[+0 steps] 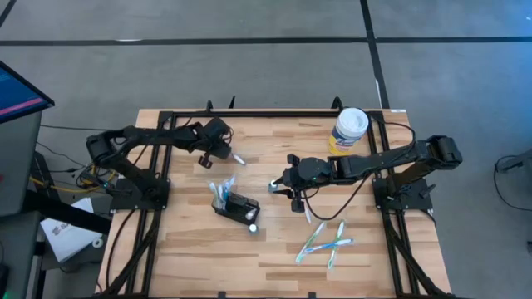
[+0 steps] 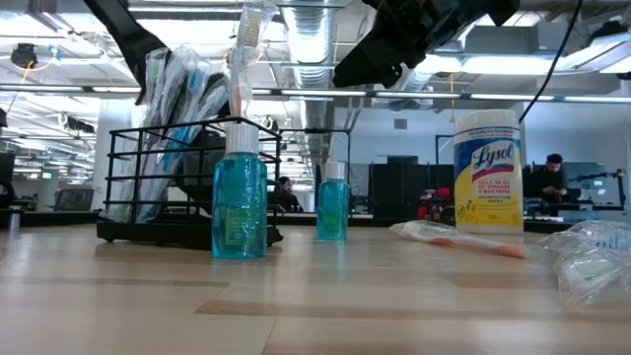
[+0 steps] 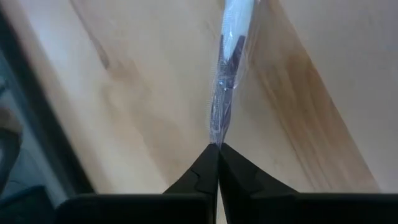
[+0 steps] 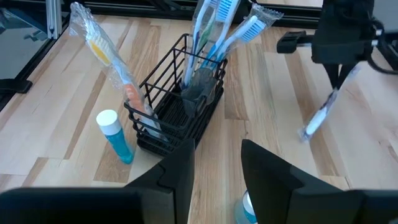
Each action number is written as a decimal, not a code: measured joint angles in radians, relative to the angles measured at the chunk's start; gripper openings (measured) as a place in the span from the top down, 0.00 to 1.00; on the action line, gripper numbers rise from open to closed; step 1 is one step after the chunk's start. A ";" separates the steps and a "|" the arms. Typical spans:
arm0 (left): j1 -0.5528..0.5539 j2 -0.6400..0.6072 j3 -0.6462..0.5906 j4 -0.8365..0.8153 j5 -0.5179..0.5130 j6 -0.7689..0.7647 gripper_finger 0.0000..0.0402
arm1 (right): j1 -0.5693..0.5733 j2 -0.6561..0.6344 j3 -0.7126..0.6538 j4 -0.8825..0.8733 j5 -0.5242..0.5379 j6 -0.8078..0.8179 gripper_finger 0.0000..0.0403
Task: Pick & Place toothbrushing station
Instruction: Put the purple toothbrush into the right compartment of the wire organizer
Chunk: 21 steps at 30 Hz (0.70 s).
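The toothbrushing station [image 1: 234, 204] is a black wire holder at the table's middle, with several toothbrushes standing in it; it also shows in the right wrist view [image 4: 177, 106] and the low view [image 2: 187, 182]. My left gripper [image 1: 219, 151] is above the table behind the holder, shut on a wrapped toothbrush [image 1: 237, 158]. My right gripper [image 4: 214, 174] is open and empty to the right of the holder, over a small blue bottle [image 4: 245, 210]. My left gripper pinches one end of the wrapped toothbrush [image 3: 216, 138] between its two fingertips, holding it by the clear wrapper. The fingers point down, in line with the brush. The brush hangs slanting below the fingers [image 4: 323, 112]; whether its lower end touches the table I cannot tell.
A blue bottle with a white cap [image 4: 115, 134] stands by the holder's near side. A yellow canister [image 1: 347, 131] stands at the far right. Several wrapped toothbrushes [image 1: 326, 241] lie near the front right. One more [image 2: 458, 237] lies just in front of the right gripper.
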<state>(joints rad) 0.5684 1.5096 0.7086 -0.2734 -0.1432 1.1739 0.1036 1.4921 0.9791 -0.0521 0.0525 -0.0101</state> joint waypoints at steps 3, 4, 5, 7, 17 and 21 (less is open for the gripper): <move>-0.033 -0.046 0.001 0.001 -0.034 0.015 1.00 | 0.000 0.000 0.000 0.000 0.000 0.000 0.70; -0.047 -0.058 0.001 0.001 -0.059 0.024 1.00 | 0.000 0.000 0.000 0.000 0.000 0.000 0.70; -0.059 -0.071 0.001 0.000 -0.090 0.036 1.00 | 0.000 0.000 0.000 0.000 0.000 0.000 0.70; -0.082 -0.099 0.001 -0.001 -0.159 0.066 1.00 | 0.000 0.000 0.000 0.001 0.000 0.000 0.70; -0.188 -0.225 0.001 -0.001 -0.434 0.219 1.00 | 0.000 0.000 0.000 0.052 0.000 0.003 0.70; -0.221 -0.301 0.002 0.000 -0.504 0.273 1.00 | 0.000 0.000 0.000 0.086 0.000 0.011 0.70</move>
<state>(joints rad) 0.3476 1.2087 0.7101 -0.2729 -0.6468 1.4466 0.1032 1.4921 0.9791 0.0342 0.0525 0.0007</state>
